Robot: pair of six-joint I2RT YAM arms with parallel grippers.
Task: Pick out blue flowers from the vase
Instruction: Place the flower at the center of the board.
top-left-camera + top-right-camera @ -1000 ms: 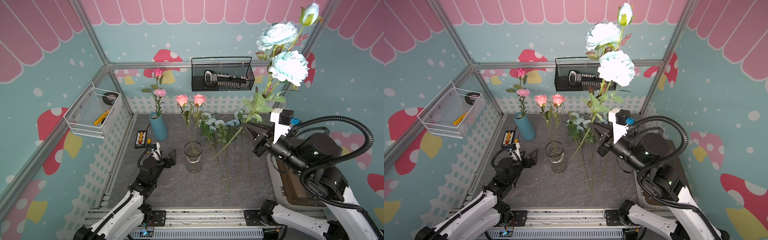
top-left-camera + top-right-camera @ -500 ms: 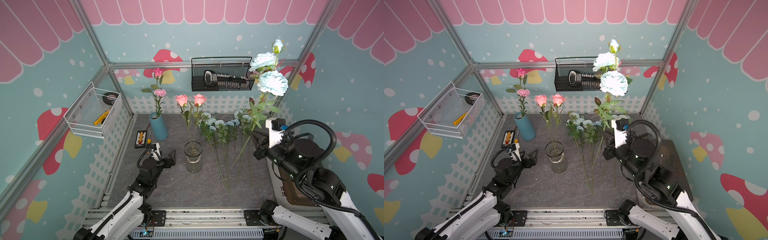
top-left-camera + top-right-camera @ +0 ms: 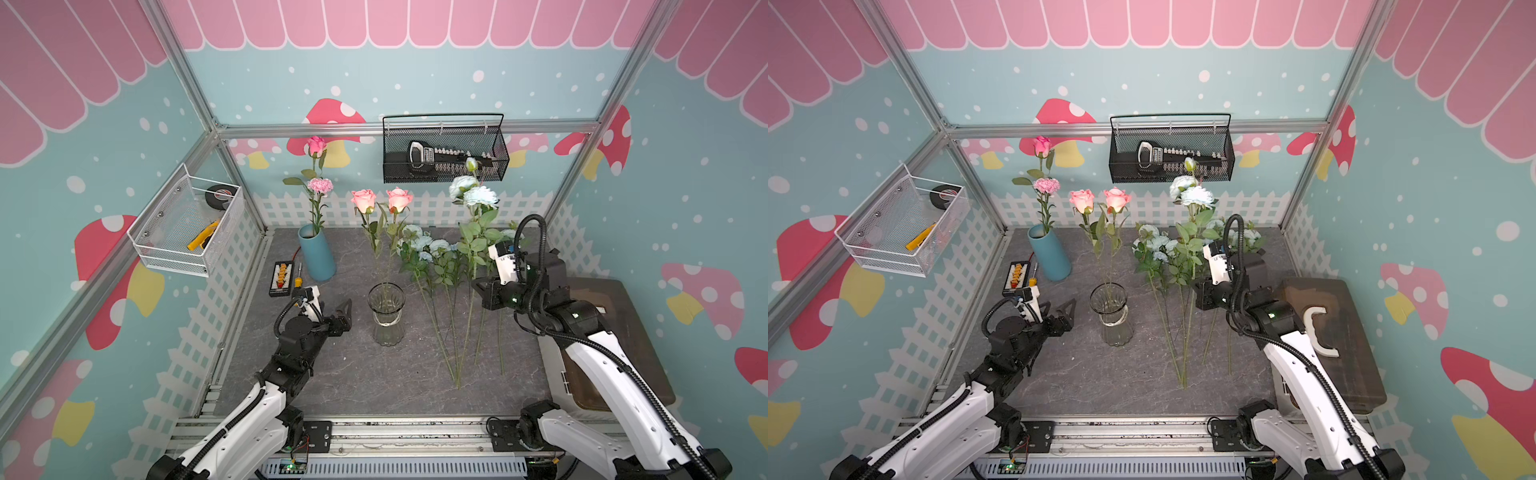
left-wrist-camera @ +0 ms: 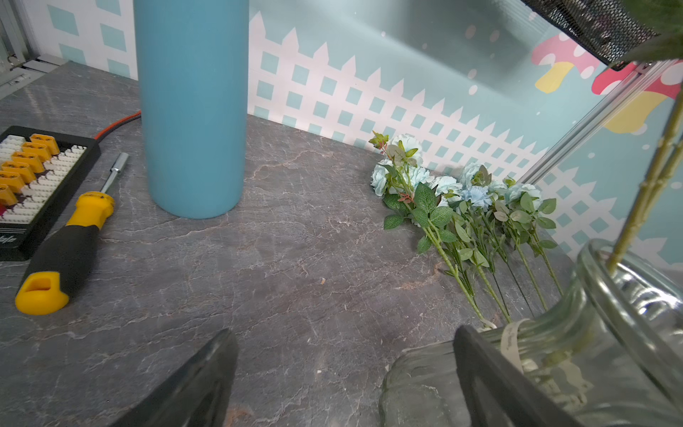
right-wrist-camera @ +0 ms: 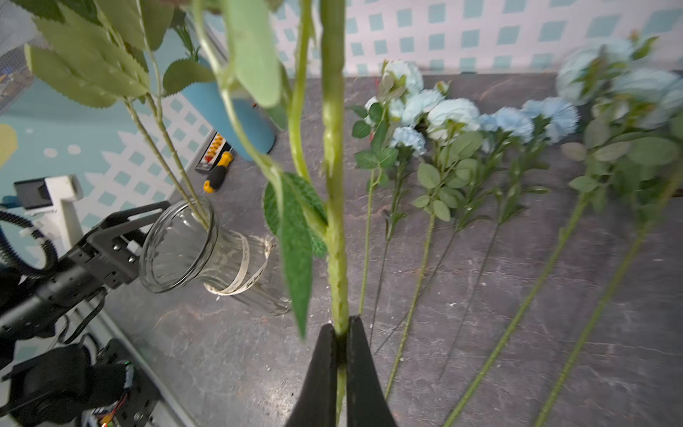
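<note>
Green stem [image 5: 334,185] pinched between closed jaws of right claw [image 5: 342,327], almost upright, with pale blue blooms [image 3: 480,196] high above this claw. Below and around same claw, more blue flowers [image 3: 432,257] lying flat on table [image 3: 353,382]. Left claw [image 4: 343,332] wide open, holding nothing, just beside glass vase [image 3: 386,307]; two pink roses [image 3: 365,199] standing in it.
</note>
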